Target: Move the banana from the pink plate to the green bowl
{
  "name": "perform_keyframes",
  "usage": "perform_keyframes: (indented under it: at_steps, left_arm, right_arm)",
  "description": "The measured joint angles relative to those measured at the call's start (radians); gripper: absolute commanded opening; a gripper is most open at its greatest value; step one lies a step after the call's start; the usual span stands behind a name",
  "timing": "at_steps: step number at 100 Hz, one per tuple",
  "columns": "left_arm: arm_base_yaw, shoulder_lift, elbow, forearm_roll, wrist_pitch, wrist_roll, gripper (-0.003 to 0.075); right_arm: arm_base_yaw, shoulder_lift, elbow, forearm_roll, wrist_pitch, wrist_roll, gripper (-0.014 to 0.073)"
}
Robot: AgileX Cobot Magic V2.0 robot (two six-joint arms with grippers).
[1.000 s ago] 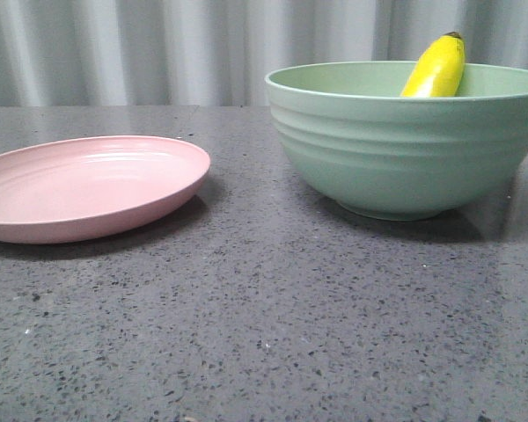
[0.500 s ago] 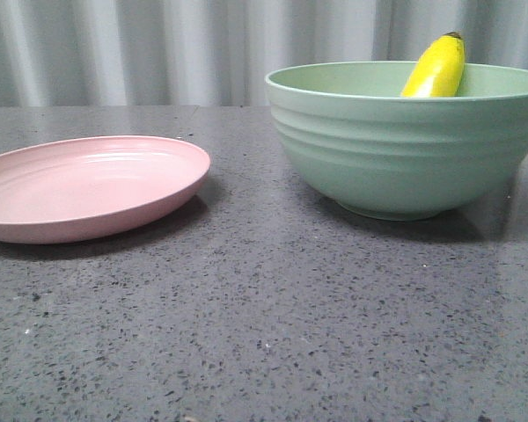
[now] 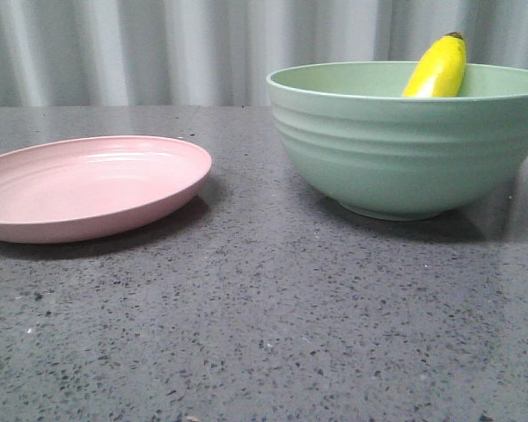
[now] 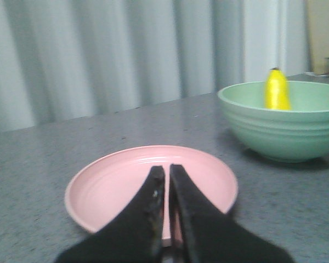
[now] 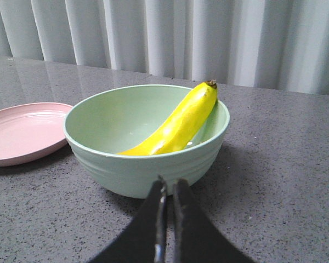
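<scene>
The yellow banana (image 3: 438,67) lies inside the mint-green bowl (image 3: 405,149), its dark tip leaning on the far rim; it also shows in the right wrist view (image 5: 178,123) and the left wrist view (image 4: 277,90). The pink plate (image 3: 88,186) sits empty at the left. My left gripper (image 4: 167,169) is shut and empty, over the near part of the plate (image 4: 115,181). My right gripper (image 5: 169,183) is shut and empty, just short of the near wall of the bowl (image 5: 126,170). Neither gripper shows in the front view.
The dark speckled stone tabletop (image 3: 264,334) spreads in front of both dishes. A pale pleated curtain (image 3: 158,48) hangs behind the table. The plate also shows at the side of the right wrist view (image 5: 19,131).
</scene>
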Motion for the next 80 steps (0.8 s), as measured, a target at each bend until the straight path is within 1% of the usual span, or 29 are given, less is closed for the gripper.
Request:
perform_keyframes:
  at_steps: [17, 28, 43, 57, 80]
  left_arm:
    - [0.221, -0.021, 0.058, -0.008, -0.036, -0.006, -0.002]
    - [0.33, -0.039, 0.098, -0.009, -0.08, -0.006, -0.002]
    - [0.46, -0.078, 0.115, -0.009, -0.091, -0.006, -0.002]
    - [0.513, -0.078, 0.115, -0.009, -0.008, -0.006, -0.002]
    - [0.52, -0.078, 0.115, -0.009, 0.199, -0.006, -0.002]
  right_arm:
    - [0.0, 0.0, 0.0, 0.0, 0.0, 0.0, -0.007]
    - [0.0, 0.0, 0.0, 0.0, 0.0, 0.0, -0.007]
    - [0.0, 0.0, 0.0, 0.0, 0.0, 0.0, -0.007]
    - [0.0, 0.0, 0.0, 0.0, 0.0, 0.0, -0.007]
    - [0.0, 0.0, 0.0, 0.0, 0.0, 0.0, -0.007]
